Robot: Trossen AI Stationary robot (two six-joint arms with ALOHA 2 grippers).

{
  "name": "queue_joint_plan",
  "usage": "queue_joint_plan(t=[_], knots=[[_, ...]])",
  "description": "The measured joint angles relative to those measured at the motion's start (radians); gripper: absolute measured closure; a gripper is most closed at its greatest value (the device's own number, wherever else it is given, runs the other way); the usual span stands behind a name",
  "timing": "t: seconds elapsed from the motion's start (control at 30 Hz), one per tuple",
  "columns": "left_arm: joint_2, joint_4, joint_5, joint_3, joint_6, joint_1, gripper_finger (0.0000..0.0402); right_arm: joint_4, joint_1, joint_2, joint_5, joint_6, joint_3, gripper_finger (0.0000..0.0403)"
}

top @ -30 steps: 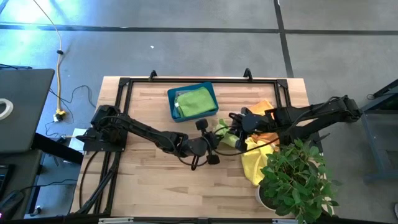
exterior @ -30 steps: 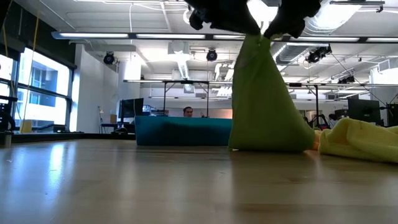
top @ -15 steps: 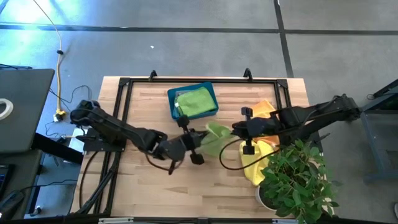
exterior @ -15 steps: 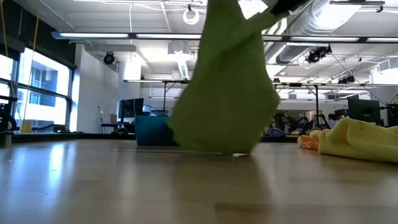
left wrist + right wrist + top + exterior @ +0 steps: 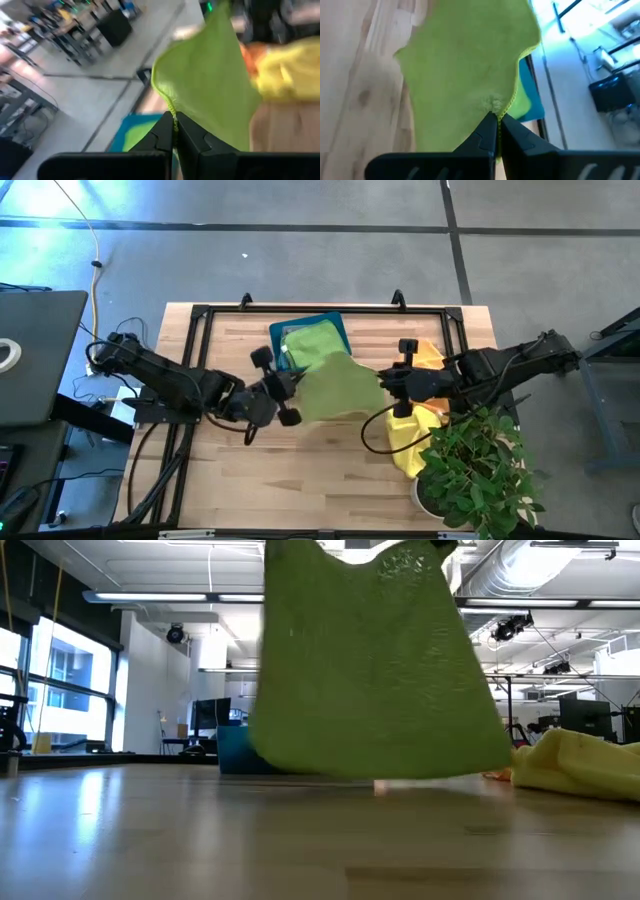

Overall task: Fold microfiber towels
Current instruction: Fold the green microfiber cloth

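A lime green microfiber towel hangs spread as a sheet between my two grippers above the middle of the table. My left gripper is shut on its left upper corner and my right gripper on its right upper corner. In the low view the towel hangs broad, its lower edge close over the table top; whether it touches I cannot tell. A yellow towel and an orange one lie heaped at the right. My left gripper pinches the towel's stitched hem between its two fingers, at an upper corner. The cloth spreads away from the fingers and hangs down. My right gripper pinches the hem at the other upper corner between its two fingers; the cloth puckers there and the upper edge sags slightly between the two holds.
A teal bin with a green towel in it stands just behind the held towel. A potted plant fills the near right corner. A black frame runs along the table's far edge. Bare wood lies near and left.
My left gripper has risen and gone toward the table's left and far edge, away from my right gripper. The towel, a narrow hanging bunch before, has been drawn out into a broad sheet. My right gripper has risen a little and rolled.
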Motion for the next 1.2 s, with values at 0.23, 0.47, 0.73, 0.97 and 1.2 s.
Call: queue_joint_plan(t=[0.23,0.47,0.73,0.97,1.2], knots=[[-0.059,-0.130,-0.045,0.001,-0.013,0.021,0.0399,-0.002,-0.017,0.000,0.080,-0.113,0.000,0.0403],[-0.100,-0.275,0.010,0.004,-0.183,0.027,0.0399,-0.005,-0.071,0.014,0.069,-0.133,0.000,0.0403],[-0.100,-0.387,0.038,0.001,-0.184,0.043,0.0399,0.005,-0.155,0.098,0.032,-0.237,0.000,0.0402],[-0.104,-0.416,-0.083,0.001,-0.111,0.133,0.0399,0.058,-0.248,0.149,0.089,-0.322,0.000,0.0402],[-0.104,-0.415,-0.102,0.001,-0.095,0.180,0.0399,0.147,-0.267,0.166,0.237,-0.405,0.000,0.0402]])
